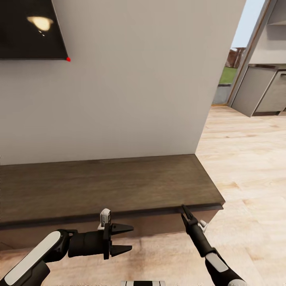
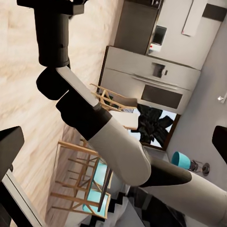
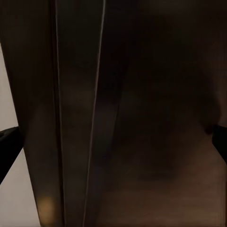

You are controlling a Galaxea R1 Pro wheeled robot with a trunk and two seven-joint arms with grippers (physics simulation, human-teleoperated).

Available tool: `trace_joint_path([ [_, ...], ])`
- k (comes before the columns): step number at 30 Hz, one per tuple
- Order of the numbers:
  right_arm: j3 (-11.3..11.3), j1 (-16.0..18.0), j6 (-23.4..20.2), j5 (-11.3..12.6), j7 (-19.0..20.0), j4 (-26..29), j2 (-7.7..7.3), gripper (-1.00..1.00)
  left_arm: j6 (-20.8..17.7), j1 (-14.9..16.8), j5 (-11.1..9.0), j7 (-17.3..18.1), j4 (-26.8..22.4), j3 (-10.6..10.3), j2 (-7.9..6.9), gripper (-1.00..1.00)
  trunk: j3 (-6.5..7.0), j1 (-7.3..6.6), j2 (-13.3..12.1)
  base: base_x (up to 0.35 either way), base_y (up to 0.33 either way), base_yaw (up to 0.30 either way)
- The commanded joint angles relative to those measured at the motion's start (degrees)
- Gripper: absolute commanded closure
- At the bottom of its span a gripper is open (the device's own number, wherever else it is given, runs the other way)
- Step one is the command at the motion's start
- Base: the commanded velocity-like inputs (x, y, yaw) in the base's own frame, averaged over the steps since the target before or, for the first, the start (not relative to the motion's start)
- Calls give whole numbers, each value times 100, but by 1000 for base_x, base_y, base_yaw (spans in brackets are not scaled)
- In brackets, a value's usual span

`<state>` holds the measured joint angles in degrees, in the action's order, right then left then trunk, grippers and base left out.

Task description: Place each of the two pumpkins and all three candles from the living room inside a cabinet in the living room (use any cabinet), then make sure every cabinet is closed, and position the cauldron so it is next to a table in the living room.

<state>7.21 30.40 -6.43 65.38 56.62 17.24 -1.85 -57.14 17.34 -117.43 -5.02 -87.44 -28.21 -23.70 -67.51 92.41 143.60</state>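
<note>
Nearest the lens, left gripper [image 1: 126, 239] held low and idle, fingers spread, nothing between them. Right gripper [image 1: 185, 209] pushed up to the front edge of the cabinet [image 1: 119, 182], its fingertips at the lip under the top; wrist view crowded by dark wood, finger gap impossible to judge. Drawer fronts seemingly flush. Looks like working on a drawer at the right end: likely catching that lip to pull it out. Needs firm purchase, then a straight draw back

Dark brown cabinet [image 1: 99, 182], pale grey wall [image 1: 139, 79], light wood-grain floor [image 1: 246, 159].
</note>
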Motion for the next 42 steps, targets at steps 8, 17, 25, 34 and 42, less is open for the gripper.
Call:
trace_joint_path([
  [8,-9,37,-51,54,-2,-4,1,-100,-4,6,-60,-52,-1,-7,-4,-100,-3,-2,2,-20,0,0],
  [17,-9,37,-53,54,-2,-4,1,-100,-5,6,-60,-52,-1,-9,-3,-100,-3,-2,2,-1,0,0],
  [25,-10,37,-60,54,-2,-2,1,-100,-4,6,-60,-52,-1,-9,-3,-100,-3,-2,2,-50,9,0],
  [34,-9,37,-60,54,-2,-1,1,-100,-5,7,-60,-52,-1,-9,-3,-100,-3,-2,2,-4,1,0],
  [42,-9,37,-72,54,-2,-3,1,100,-3,6,-60,-52,-1,-9,-3,-100,-3,-2,2,0,0,0],
])
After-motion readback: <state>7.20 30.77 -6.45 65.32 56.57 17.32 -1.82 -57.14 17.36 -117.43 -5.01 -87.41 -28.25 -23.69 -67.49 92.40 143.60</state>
